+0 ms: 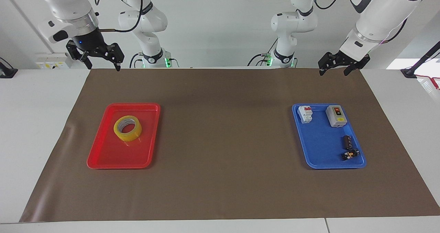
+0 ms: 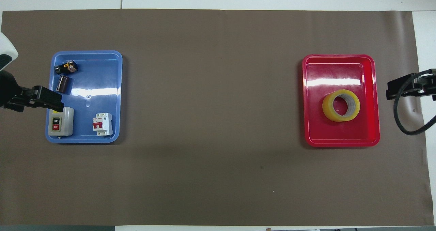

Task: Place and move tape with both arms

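The tape (image 1: 128, 128) (image 2: 341, 105), a yellow ring, lies flat in the red tray (image 1: 117, 164) (image 2: 340, 143) toward the right arm's end of the table. My right gripper (image 1: 103, 64) (image 2: 402, 88) hangs open and empty in the air, over the brown mat's edge beside the red tray, apart from the tape. At the other end my left gripper (image 1: 333, 70) (image 2: 46, 101) is open and empty, raised over the blue tray's outer rim, and waits there.
The blue tray (image 1: 319, 165) (image 2: 85, 140) holds a white circuit breaker (image 1: 305, 114), a grey switch box (image 1: 336, 115), a black cylinder (image 1: 347, 142) and a small black-orange part (image 1: 350, 154). Two smaller white arms (image 1: 151, 26) stand at the robots' edge.
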`<state>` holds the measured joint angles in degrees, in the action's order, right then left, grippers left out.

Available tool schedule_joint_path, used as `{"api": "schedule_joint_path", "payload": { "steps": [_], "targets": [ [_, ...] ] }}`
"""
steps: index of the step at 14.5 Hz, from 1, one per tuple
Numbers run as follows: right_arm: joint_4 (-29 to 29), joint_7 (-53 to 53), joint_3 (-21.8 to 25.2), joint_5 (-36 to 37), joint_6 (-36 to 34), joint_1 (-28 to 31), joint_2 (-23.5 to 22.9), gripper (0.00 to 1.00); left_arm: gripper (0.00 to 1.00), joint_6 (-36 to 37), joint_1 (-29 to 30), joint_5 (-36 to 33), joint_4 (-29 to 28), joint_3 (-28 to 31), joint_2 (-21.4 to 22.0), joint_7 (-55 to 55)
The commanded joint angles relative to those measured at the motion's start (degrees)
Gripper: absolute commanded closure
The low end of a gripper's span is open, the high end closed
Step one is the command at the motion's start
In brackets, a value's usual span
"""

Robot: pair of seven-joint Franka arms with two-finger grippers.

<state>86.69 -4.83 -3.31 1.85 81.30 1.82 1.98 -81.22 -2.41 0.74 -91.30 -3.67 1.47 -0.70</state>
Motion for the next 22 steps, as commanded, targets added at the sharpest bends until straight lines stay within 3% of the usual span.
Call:
{"api": "schedule_joint_path", "payload": {
  "steps": [1, 8, 22],
  "targets": [
    [-1.52, -0.18, 0.32, -2.3, -2.1, 1.25, -0.57, 0.0, 0.0, -0.61, 0.3, 0.58, -0.98, 0.15, 1.34, 0.61],
    [-5.65, 3.68, 0.15, 0.86, -7.38, 1.34, -1.71, 0.0, 0.0, -0.61, 0.3, 0.58, -0.98, 0.15, 1.34, 0.61],
    [-4.69, 3.6, -0.12, 0.34, -5.63, 0.55, -1.54, 0.0, 0.0, -0.61, 0.3, 0.58, -0.98, 0.15, 1.34, 0.61]
  ]
}}
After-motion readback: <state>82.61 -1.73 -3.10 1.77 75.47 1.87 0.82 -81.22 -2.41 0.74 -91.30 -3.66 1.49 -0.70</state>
